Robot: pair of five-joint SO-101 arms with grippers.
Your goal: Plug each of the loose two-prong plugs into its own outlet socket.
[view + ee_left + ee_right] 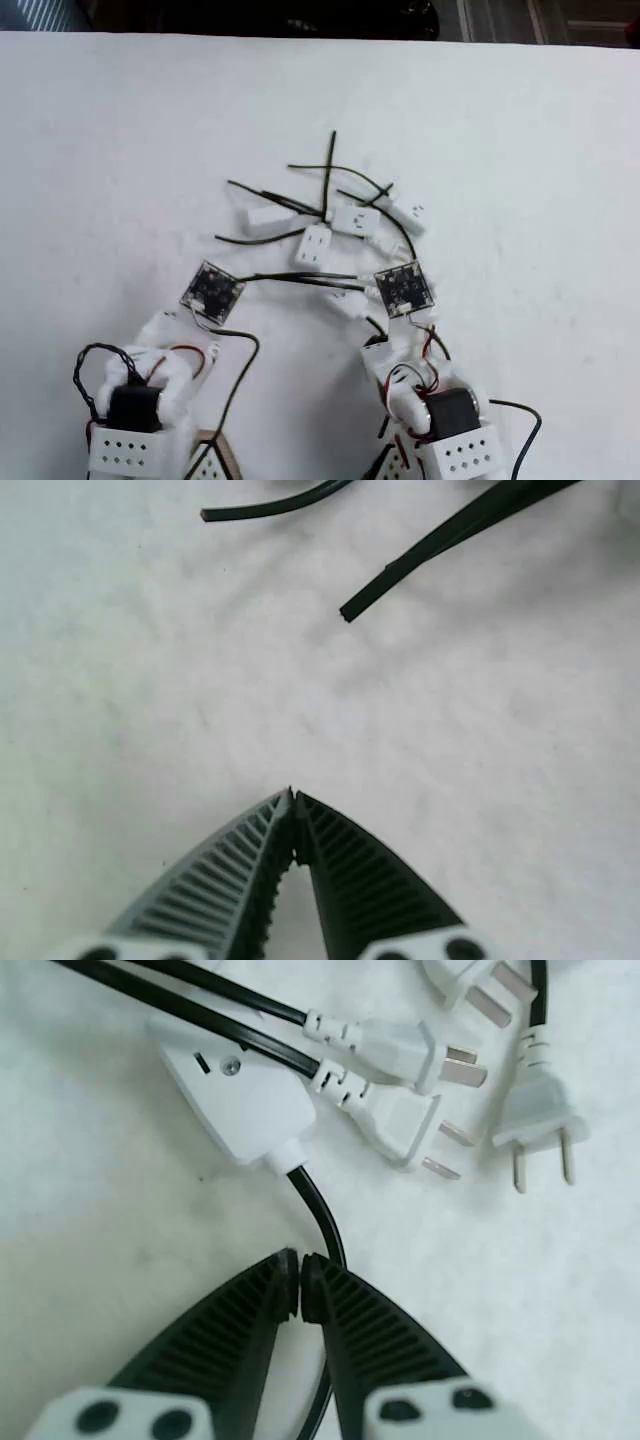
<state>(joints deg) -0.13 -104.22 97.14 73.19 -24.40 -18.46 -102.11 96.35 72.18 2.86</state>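
In the right wrist view, 2 white two-prong plugs (395, 1050) lie flat side by side. Their long axes are parallel and their bare prongs point the same way, away from their black cords (200, 995). A 3rd plug (535, 1120) lies just beside them, prongs turned roughly square to theirs (a 4th plug (480, 985) is cut by the frame edge). A white socket housing (240, 1100) touches the 2 cords. Its own lead (320, 1210) runs past the right gripper (299, 1265), whose fingertips are pressed together on nothing.

From above, the tangle sits near the middle of the table (120, 150). One outlet socket (314, 245) lies slots up, long axis about 1 to 7, with another socket (355, 220) touching it at its 1 o'clock.

The left arm (130, 415) is at 7 o'clock of the tangle and points toward 1. The right arm (450, 420) is at 5 o'clock and points toward 11. The left gripper (293, 798) is closed tip to tip over bare table, with 2 cord ends (350, 612) ahead and apart from it.
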